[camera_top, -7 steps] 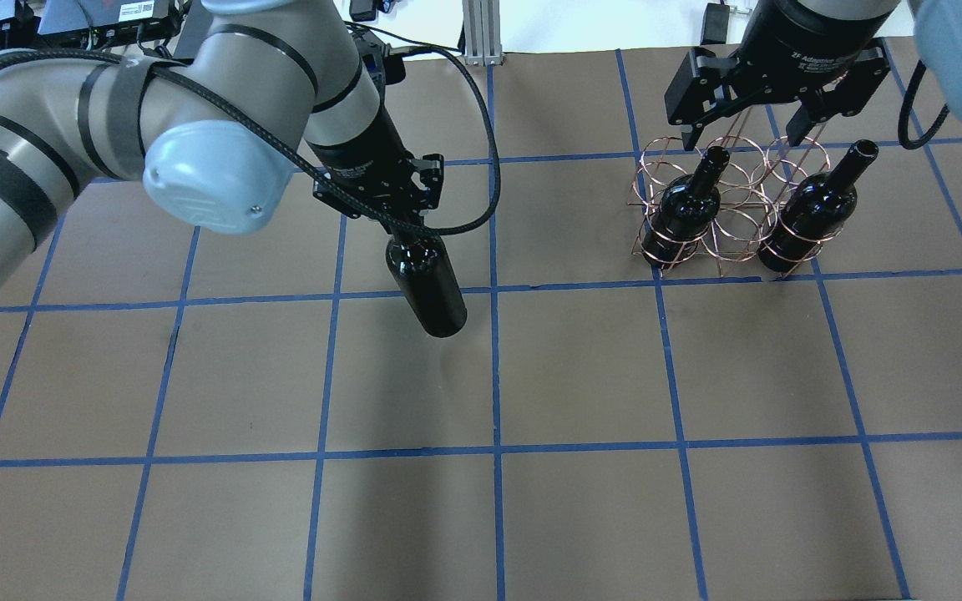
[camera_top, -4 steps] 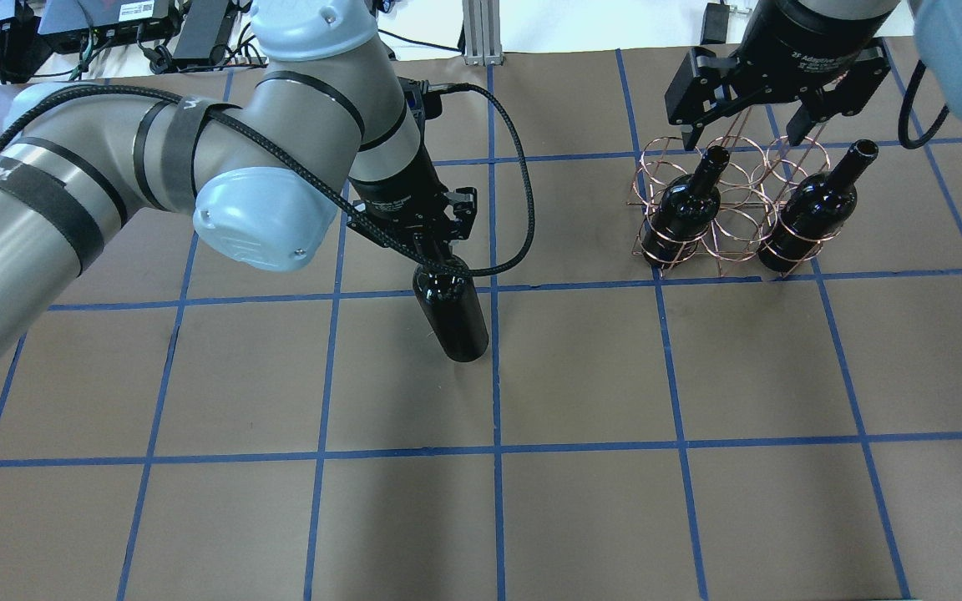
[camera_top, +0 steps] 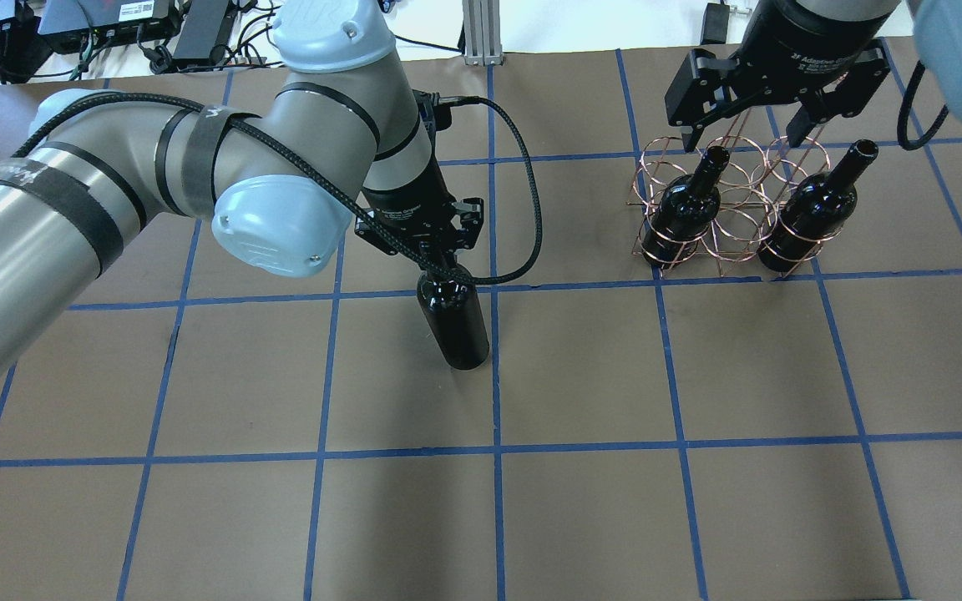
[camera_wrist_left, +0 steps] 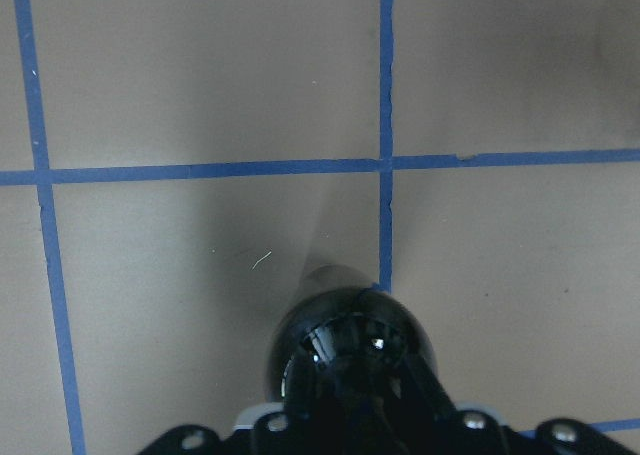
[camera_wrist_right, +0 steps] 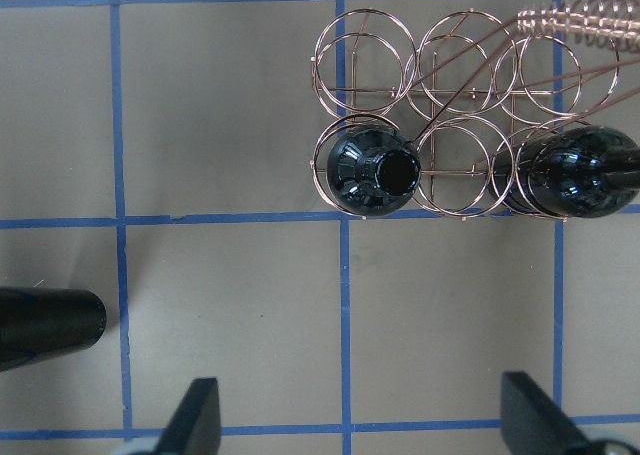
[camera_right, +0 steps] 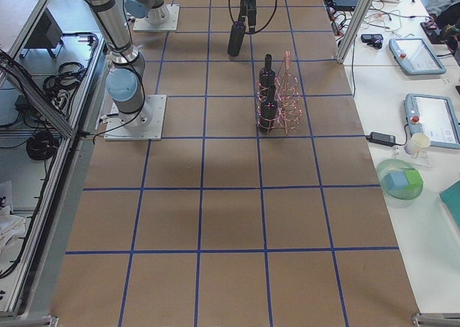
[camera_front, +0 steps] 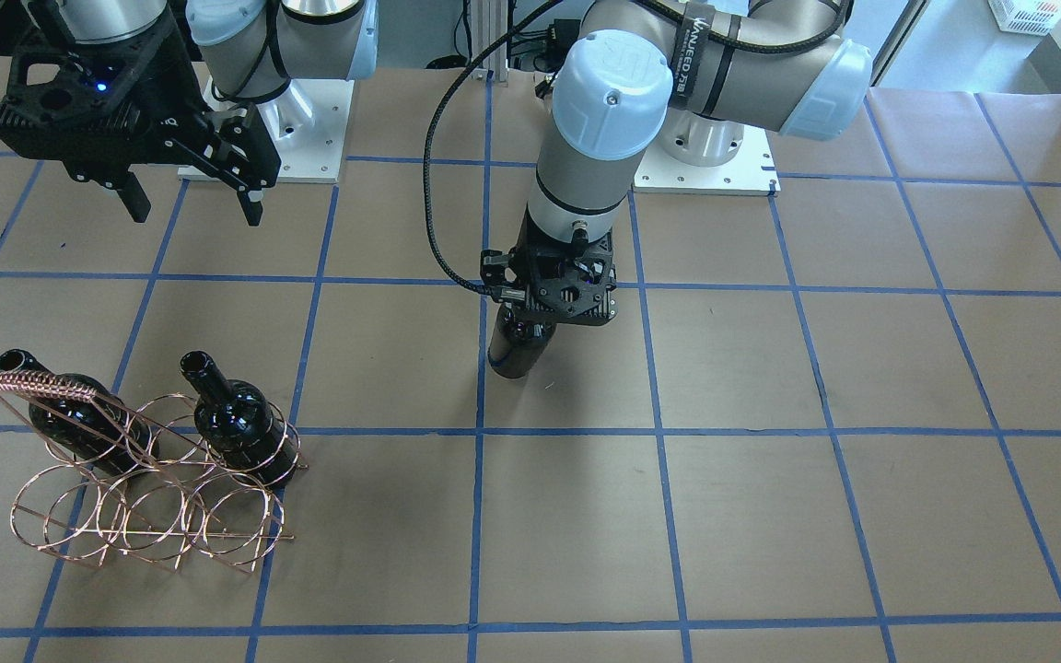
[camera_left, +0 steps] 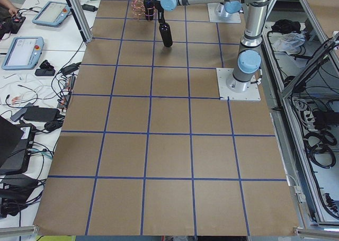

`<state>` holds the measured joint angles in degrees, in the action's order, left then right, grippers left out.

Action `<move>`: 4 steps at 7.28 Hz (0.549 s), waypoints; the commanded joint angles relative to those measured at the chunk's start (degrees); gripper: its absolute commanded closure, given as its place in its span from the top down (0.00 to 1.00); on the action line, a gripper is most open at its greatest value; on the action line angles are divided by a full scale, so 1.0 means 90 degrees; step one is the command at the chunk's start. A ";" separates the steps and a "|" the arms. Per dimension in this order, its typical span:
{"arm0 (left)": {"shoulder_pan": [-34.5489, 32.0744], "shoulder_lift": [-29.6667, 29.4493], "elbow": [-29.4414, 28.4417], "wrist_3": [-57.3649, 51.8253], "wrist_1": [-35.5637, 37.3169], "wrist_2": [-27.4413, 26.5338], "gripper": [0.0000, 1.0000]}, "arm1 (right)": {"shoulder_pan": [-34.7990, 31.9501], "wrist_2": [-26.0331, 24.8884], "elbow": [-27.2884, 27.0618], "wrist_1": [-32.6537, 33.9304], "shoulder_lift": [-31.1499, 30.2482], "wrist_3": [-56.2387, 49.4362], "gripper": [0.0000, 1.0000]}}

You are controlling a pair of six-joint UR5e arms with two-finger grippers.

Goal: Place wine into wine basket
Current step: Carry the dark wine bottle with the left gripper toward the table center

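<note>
My left gripper (camera_top: pixel 437 260) is shut on the neck of a near-black wine bottle (camera_top: pixel 453 321) and holds it roughly upright over the table's middle. The bottle also shows in the front view (camera_front: pixel 514 348) and the left wrist view (camera_wrist_left: pixel 350 350). The copper wire wine basket (camera_top: pixel 733 224) stands at the far right, with two look-alike bottles (camera_top: pixel 686 213) (camera_top: pixel 811 213) in its outer hoops. The middle hoop is empty (camera_wrist_right: pixel 465 175). My right gripper (camera_top: pixel 744 133) hangs open and empty above the basket's far side.
Brown paper with a blue tape grid (camera_top: pixel 498 451) covers the table. The basket's coil-wrapped handle (camera_front: pixel 38 385) sticks up over one bottle. Cables and devices lie beyond the far edge (camera_top: pixel 113 25).
My left arm has carried the bottle to the right and a little toward the near side, and the bottle hangs more upright. The right gripper and the basket have not moved.
</note>
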<state>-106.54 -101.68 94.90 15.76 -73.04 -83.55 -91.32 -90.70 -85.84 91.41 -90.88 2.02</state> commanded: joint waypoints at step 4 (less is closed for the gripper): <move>-0.0017 -0.0001 0.0149 0.0046 0.0039 0.0074 0.60 | -0.0010 0.0010 -0.0022 0.0000 0.0000 0.0000 1.00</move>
<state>-106.65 -101.76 96.18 15.93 -72.88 -83.10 -91.37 -90.63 -85.92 91.38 -90.88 2.02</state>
